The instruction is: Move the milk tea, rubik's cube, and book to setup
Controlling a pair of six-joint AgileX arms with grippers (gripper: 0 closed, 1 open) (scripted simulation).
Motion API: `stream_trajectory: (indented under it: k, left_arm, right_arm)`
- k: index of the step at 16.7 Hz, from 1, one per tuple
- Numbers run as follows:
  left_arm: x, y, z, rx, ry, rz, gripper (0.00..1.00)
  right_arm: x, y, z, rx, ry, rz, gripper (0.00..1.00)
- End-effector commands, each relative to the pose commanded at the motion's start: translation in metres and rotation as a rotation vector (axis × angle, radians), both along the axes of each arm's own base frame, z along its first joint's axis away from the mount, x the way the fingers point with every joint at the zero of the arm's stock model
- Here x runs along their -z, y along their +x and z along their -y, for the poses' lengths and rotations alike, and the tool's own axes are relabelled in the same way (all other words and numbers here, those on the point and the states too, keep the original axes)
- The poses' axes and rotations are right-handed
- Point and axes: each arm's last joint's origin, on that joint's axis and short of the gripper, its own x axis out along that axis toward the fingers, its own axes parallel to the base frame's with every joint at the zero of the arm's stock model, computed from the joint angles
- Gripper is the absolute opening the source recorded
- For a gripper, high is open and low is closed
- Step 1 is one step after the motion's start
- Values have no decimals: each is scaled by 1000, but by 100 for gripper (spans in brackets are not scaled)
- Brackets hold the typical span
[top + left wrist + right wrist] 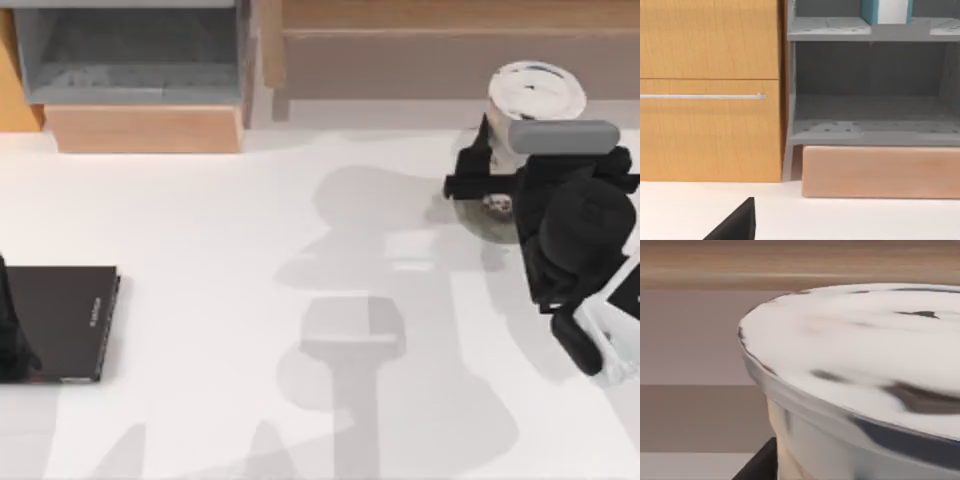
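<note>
Here, nearest the camera edge of the white table [200,380], a thin flat black book [62,320] lies at the top view's left side, with the left gripper [12,335] parked as a dark shape at its left edge; whether its fingers are open or shut, cannot tell.

Farther back, at the table's right side, the right gripper [480,180] stands against the milk tea [535,95], a tall clear plastic cup with a flat white lid. One black finger sits on the cup's left flank; the far side is hidden by the arm, so cannot tell if the grip is closed. In the right wrist view the white lid [865,355] looms close, a black finger [757,465] just beside the cup wall.

At the back left, a grey open shelf unit [130,55] sits on a pale wooden base [145,128]. The left wrist view shows a teal-blue book with white pages [887,11] upright on the upper shelf, beside an orange wooden cabinet [710,100].
</note>
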Motion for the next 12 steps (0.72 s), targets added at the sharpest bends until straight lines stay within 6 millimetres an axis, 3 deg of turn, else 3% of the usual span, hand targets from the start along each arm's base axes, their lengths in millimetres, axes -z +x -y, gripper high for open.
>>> stream_trajectory:
  k: [12]
  left_arm:
    - [0, 0, 0, 0, 0, 0, 100]
  right_arm:
    - [1, -8, 1, 5, -7, -3, 100]
